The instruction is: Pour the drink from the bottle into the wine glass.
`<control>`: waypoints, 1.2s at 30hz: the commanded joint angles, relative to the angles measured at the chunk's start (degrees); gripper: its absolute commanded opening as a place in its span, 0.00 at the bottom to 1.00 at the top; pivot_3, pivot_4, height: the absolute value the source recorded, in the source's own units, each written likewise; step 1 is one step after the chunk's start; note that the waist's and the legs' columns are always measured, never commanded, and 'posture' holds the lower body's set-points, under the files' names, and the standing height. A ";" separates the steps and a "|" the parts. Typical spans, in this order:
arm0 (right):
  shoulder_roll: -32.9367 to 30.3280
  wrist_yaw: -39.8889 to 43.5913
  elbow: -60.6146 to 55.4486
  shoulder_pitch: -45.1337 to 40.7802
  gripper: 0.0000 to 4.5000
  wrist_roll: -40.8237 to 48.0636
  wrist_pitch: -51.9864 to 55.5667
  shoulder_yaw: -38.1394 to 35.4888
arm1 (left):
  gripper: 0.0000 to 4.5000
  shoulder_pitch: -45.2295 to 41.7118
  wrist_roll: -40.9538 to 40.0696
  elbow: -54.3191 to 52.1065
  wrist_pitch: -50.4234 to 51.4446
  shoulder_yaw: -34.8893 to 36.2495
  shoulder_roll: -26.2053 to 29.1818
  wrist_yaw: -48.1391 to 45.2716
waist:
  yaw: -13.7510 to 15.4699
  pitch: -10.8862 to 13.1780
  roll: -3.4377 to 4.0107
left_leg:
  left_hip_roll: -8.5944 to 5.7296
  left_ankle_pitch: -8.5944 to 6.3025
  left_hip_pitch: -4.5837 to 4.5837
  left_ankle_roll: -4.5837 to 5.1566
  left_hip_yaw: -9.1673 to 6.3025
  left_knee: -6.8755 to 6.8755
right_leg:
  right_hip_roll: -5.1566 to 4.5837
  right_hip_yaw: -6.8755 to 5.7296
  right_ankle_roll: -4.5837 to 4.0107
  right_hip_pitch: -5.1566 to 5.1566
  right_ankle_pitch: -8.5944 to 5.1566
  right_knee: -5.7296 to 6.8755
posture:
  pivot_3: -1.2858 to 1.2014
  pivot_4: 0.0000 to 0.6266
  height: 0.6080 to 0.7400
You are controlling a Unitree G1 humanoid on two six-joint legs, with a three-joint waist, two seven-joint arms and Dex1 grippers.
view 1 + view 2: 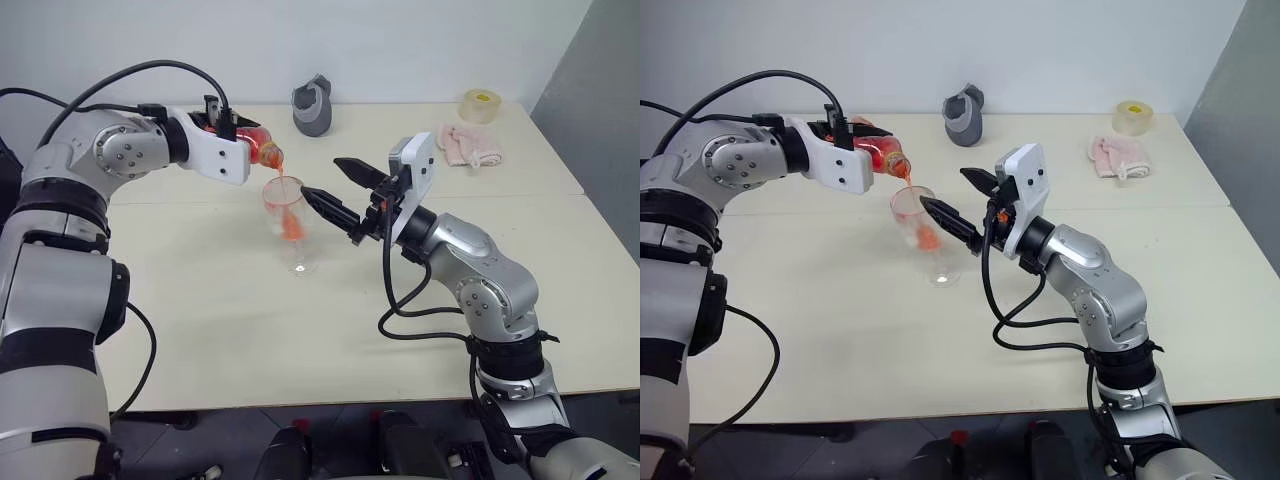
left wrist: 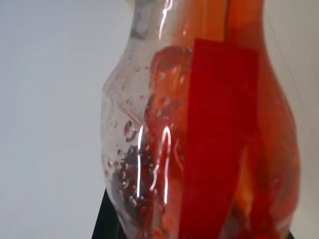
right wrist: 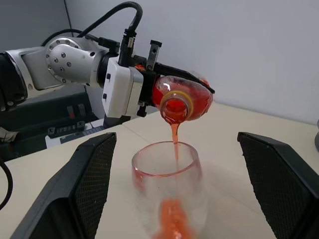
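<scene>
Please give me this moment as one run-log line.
left gripper: shut on bottle, pouring | drink: streaming into wine glass | right gripper: open beside glass

Tipped clear bottle, thin stream of red drink into upright wine glass on table.

No legible text; the bottle label looks blank red.

Pale cream worktop. Wine glass stands upright near the middle, with red drink in its bowl. Along the far edge: grey cup-like thing, roll of tape at the right corner, pink cloth just in front of it.
</scene>
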 commanded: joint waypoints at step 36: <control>-0.88 1.44 -1.00 -0.64 0.93 0.13 -2.22 -0.25 | 0.22 -5.68 4.20 0.58 -1.15 -3.92 2.50 7.01 | 0.00 0.00 0.00 | 0.00 0.00 -0.02 0.00 0.03 0.01 | 0.00 0.00 0.01 -0.03 0.00 0.04 | 0.52 0.24 1.00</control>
